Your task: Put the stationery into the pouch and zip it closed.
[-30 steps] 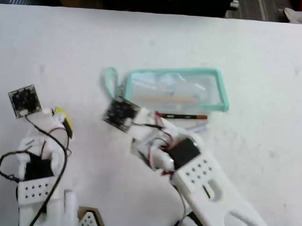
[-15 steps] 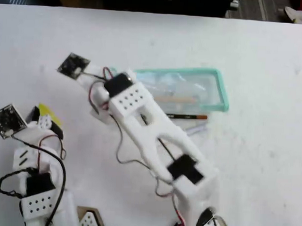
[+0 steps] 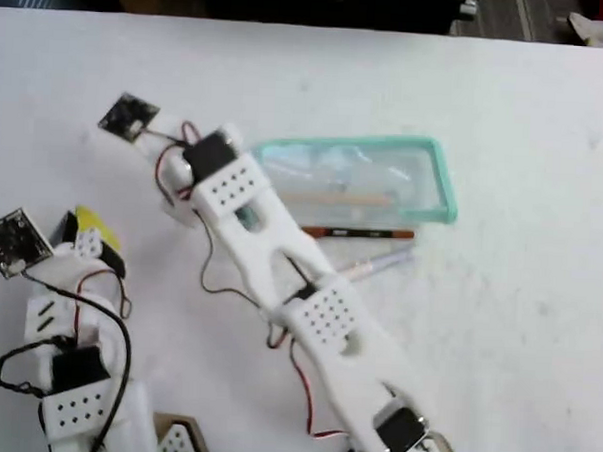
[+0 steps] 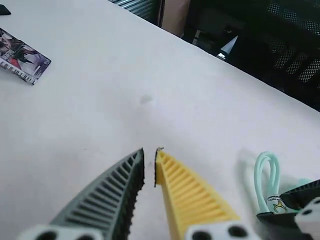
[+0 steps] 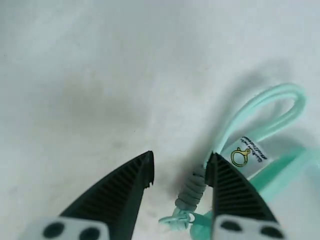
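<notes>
A clear pouch with teal trim (image 3: 354, 178) lies flat at the table's middle. A red-and-black pen (image 3: 361, 232) and a clear pen (image 3: 380, 261) rest on the table just in front of it. My right arm (image 3: 233, 188) stretches across to the pouch's left end. There my right gripper (image 5: 181, 162) is open, low over the table, with the grey zipper pull (image 5: 195, 187) between its fingers, close to one of them. The teal loop (image 5: 265, 115) lies just beyond. My left gripper (image 4: 149, 152), grey and yellow, is shut on nothing and stands left of the pouch (image 3: 86, 232).
In the left wrist view a printed card (image 4: 22, 57) lies far off on the white table, and the teal loop (image 4: 265, 175) shows beside the other arm's black finger (image 4: 295, 197). The table's far edge borders dark furniture.
My right arm swung from in front of the pouch out over its left end, then stretched slightly farther left. The left arm shifted a little to the left early on and has held still since.
</notes>
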